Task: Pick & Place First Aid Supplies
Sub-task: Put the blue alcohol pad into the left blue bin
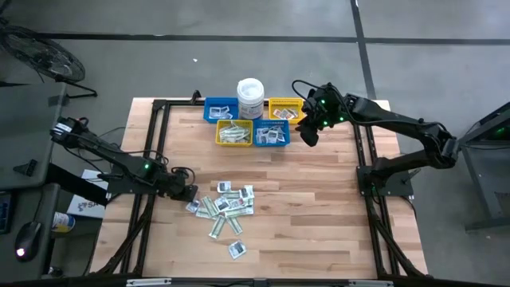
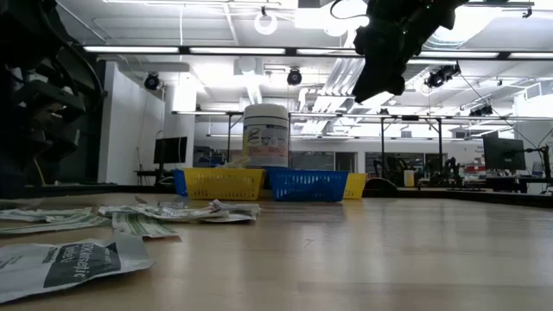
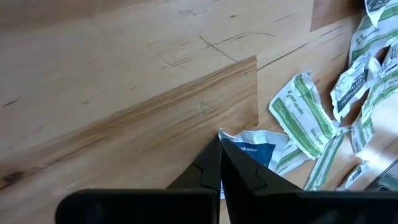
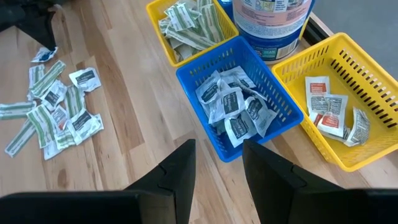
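**Left gripper clamps a packet at the edge of the pile**

Nearest the low camera, a white packet with dark print (image 2: pixel 65 263) lies flat on the pale wood table (image 1: pixel 319 215). Behind it the scattered first aid supplies (image 1: pixel 225 206) spread across the boards on the left arm's side, green-and-white strips lying at mixed angles with no common direction.

At the pile's edge, the left gripper (image 3: pixel 221 163) is down low, fingers pressed together on the corner of a blue-and-white packet (image 3: pixel 255 149); the rest of it fans out flat away from the fingertips.

Farther back, blue and yellow bins (image 4: pixel 239 102) stand in a cluster beside a white tub (image 1: pixel 250 96), packets inside them. The right gripper (image 4: pixel 217 165) hangs above those bins, fingers apart, nothing between them.

Beyond the table: a bright workshop, ceiling lights, monitors.
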Motion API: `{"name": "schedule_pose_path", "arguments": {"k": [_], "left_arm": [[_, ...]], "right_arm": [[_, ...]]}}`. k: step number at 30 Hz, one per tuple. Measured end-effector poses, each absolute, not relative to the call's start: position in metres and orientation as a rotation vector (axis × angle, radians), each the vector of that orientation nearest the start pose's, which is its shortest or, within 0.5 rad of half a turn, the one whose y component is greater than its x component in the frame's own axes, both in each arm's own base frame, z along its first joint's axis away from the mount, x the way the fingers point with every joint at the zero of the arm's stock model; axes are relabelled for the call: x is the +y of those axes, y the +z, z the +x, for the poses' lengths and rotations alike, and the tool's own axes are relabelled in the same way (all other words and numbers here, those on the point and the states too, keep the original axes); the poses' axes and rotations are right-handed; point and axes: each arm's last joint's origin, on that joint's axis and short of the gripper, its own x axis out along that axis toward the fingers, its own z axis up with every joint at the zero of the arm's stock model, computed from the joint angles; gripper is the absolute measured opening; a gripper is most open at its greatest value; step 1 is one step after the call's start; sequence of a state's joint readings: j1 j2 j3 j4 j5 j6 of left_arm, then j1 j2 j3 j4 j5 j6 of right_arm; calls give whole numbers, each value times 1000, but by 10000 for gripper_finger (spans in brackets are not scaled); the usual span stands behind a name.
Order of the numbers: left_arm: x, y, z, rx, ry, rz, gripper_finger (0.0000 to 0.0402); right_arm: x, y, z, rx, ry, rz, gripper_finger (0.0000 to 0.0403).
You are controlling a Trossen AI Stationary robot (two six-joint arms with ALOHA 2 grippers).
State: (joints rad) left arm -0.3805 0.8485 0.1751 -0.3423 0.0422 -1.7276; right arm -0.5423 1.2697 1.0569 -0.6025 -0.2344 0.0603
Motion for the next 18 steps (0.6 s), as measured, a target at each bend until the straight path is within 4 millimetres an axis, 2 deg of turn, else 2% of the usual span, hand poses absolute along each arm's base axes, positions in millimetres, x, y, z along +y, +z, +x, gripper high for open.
{"name": "schedule_pose_path", "arguments": {"k": [4,13,18], "left_arm": [[-48,128,123,967,558,-1335,1],[-50,180,147,639,522,-1260,0],[-49,198,152,522,556,-1230,0]], "right_arm": [[-128,293,226,750,-313,366,126],[-129,293,226,752,-333,358,126],[-130,293,225,757,-363,346,126]]}}
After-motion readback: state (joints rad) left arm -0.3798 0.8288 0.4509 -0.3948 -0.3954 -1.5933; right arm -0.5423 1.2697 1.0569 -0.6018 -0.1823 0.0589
